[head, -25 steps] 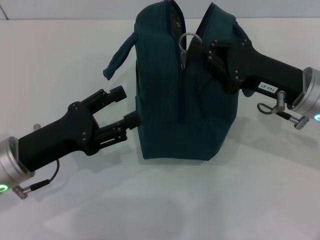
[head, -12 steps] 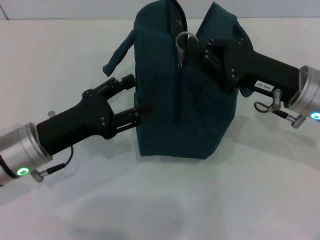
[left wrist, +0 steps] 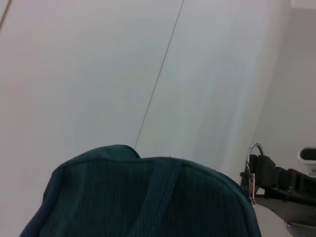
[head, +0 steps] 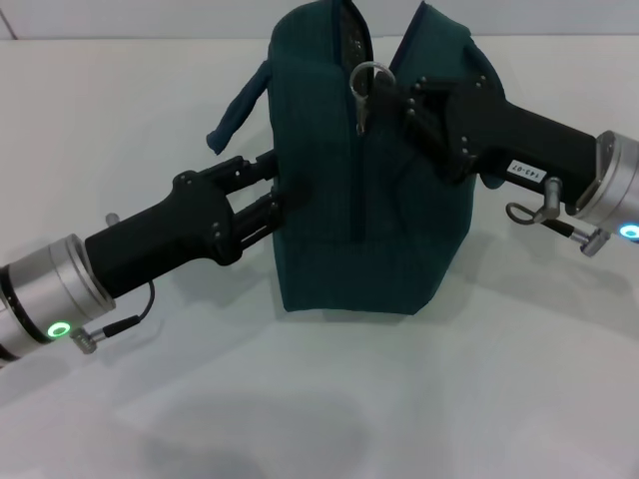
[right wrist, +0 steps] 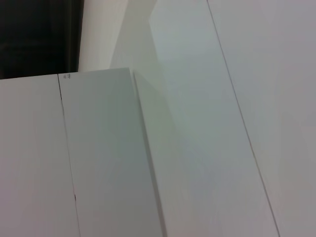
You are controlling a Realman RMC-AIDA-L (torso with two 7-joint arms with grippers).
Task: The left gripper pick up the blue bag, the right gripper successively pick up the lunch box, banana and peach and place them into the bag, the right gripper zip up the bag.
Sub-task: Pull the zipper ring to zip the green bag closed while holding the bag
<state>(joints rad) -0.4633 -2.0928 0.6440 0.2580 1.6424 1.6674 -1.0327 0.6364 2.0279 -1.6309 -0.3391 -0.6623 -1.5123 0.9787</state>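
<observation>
On white table (head: 519, 399): blue bag (head: 379, 220) upright; left hand (head: 275, 185) mostly open against side; right hand (head: 384, 100) pinching ring zip pull (head: 367, 78).

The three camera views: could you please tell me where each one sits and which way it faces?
Head view: on the robot's head, looking forward and down at the blue bag on the white table, left claw and right claw both against it.
Left wrist view: on the left wrist, facing the bag's top and the far right claw; own fingers unseen.
Right wrist view: on the right wrist, facing pale panels; no robot parts.
Head and left wrist views share the bag.
</observation>
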